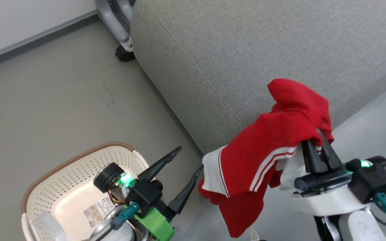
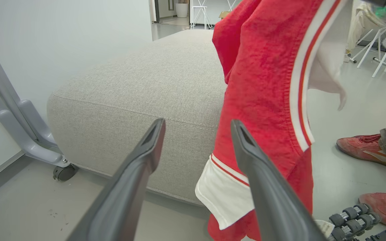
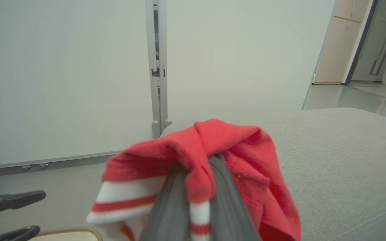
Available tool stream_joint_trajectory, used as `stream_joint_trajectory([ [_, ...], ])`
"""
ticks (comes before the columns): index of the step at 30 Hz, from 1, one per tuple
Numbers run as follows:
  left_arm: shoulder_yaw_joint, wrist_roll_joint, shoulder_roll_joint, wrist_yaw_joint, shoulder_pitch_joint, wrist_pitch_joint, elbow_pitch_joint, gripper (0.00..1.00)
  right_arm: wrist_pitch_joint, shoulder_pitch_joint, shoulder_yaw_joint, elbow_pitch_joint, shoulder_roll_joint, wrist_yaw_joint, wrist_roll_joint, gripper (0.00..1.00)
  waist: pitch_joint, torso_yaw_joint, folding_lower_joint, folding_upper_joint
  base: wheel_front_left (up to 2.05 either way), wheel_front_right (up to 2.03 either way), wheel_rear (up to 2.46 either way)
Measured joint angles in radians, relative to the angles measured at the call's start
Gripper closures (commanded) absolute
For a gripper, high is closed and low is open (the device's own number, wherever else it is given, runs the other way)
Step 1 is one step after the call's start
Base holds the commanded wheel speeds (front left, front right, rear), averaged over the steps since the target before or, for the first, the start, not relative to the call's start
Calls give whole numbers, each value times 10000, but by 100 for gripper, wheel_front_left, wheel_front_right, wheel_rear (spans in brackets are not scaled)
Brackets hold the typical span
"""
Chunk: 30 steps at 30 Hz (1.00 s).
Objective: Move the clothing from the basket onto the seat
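1. Basket (image 1: 66, 162) is sitting nearest, lower left in head view, with the sticker on its floor showing.
2. Left gripper (image 1: 190, 157) is hovering over the basket's right rim with fingers spread wide, gripping nothing and pointing at the seat's side face.
3. Right gripper (image 1: 317, 149) is sitting at lower right with fingers pinched together on a bunched fold of the jersey (image 1: 263, 147), carrying it.
4. Jersey is hanging in the air over the floor, out of the basket and just in front of the seat (image 1: 263, 43).
   - Its long axis is running near vertical.
   - The white-panel end is trailing low on the left-gripper side.
   - Its top fold is overlapping the seat edge in head view, but I can't tell if it is touching.
5. Key relation: the seat top is lying straight ahead of the right fingers, spreading off to the right in the right wrist view.
   - The pinch point is looking level with or just above the seam.
   - My read: the right arm is the one doing the job, and it needs to go forward over the edge before letting go.
6. Risk, as I'm judging it: most of the cloth is hanging below the seat top, so letting go too near the edge could let the tail drag it off.
7. Farther out, a grey frame with a caster (image 1: 124, 53) is standing at the seat's far corner against a wall (image 3: 62, 83).
8. A person's red shoes (image 2: 364, 149) are showing on the floor beyond the jersey in the left wrist view.
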Motion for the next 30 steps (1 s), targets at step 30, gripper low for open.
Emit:
stream_joint_trajectory([
  [30,-462,652,886,-662,-2737,1409,-1225,0,-4,-9213,-5024,1611,-3421,2,978,100,5070,1575,2,0,0,0,0],
])
